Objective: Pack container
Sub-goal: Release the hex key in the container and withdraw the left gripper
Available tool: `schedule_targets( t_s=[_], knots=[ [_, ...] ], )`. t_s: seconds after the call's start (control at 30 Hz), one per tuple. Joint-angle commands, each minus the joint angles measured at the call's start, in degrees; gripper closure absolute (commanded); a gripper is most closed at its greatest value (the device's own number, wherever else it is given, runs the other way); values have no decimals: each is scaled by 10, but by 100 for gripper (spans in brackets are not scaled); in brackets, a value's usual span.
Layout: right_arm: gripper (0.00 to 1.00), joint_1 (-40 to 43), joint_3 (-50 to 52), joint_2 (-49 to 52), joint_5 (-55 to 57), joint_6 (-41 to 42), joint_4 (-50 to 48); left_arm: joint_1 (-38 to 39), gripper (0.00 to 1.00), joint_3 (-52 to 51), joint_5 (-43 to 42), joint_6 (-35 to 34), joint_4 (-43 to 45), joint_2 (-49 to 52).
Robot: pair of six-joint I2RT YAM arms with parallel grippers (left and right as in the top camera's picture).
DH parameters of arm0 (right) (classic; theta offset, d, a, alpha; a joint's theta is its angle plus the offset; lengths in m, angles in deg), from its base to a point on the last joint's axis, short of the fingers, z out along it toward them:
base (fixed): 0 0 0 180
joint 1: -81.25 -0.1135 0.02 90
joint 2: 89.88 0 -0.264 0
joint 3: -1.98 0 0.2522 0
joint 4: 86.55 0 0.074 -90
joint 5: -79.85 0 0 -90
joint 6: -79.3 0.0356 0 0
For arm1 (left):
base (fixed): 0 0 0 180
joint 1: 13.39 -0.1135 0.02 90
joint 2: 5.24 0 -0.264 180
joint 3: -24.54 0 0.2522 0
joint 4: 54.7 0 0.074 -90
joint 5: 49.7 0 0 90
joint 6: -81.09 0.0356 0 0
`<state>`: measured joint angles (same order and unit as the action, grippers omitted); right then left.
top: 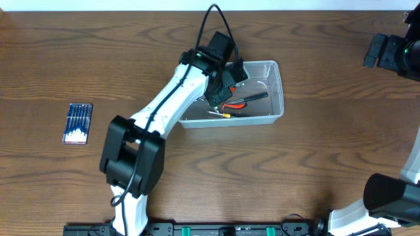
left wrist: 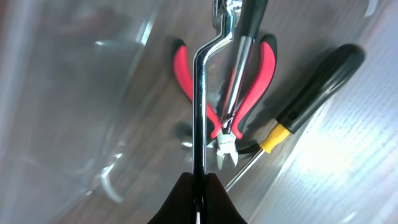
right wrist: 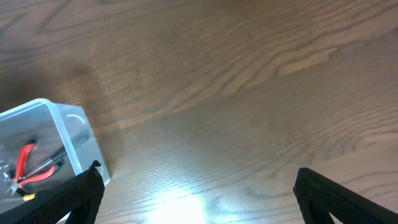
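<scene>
The table (top: 295,177) is a brown wood-grain surface that carries all items. The left arm (top: 170,98) reaches from the near edge diagonally toward the centre of the table, and the right arm (top: 392,51) is at the far right. The container (top: 278,92), a clear rectangular tub with rounded corners and a rim, rests on the table just right of centre, toward the far side. The left claw (left wrist: 199,198) is positioned over the left part of the container, directly above its floor. The right claw (right wrist: 199,205) is well apart from the container, which appears only at the lower left edge of the right wrist view. A small blue flat pack (top: 77,123) lies on the table at the far left, well apart from the container. Inside the container lie a screwdriver (left wrist: 298,106) with a black handle and yellow collar, and red-handled pliers (left wrist: 231,121) just beside it; the screwdriver shaft passes close to the plier tips. The left claw is clenched on a bent chrome tool (left wrist: 200,93), which extends from the fingertips across the pliers. The right claw is released, with its fingers (right wrist: 81,193) spread wide and only bare table between them.
</scene>
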<state>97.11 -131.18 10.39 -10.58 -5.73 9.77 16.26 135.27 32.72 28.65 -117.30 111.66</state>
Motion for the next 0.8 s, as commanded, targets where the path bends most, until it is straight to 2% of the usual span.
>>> schedule_targets(
  t_s=[0.0, 0.3, 0.33, 0.37, 0.4, 0.5, 0.7, 0.77],
  knots=[
    [1, 3, 2, -2, 4, -8, 2, -2, 94, -1, -8, 10, 1, 19],
    [1, 3, 2, -2, 4, -8, 8, -15, 94, -1, -3, 10, 1, 63],
    [1, 3, 2, -2, 4, -8, 9, -16, 89, -1, -3, 10, 1, 63],
    [1, 3, 2, -2, 4, -8, 9, -16, 72, -1, -3, 10, 1, 63],
    [1, 3, 2, -2, 4, -8, 10, -17, 62, -1, -3, 10, 1, 62],
    [1, 3, 2, -2, 4, -8, 11, -17, 40, -1, 3, 9, -2, 58],
    [1, 3, 2, -2, 4, -8, 10, -10, 33, 5, 113, -6, -17, -5],
    [1, 3, 2, -2, 4, -8, 10, -10, 20, 9, 157, -35, -16, -48]
  ],
)
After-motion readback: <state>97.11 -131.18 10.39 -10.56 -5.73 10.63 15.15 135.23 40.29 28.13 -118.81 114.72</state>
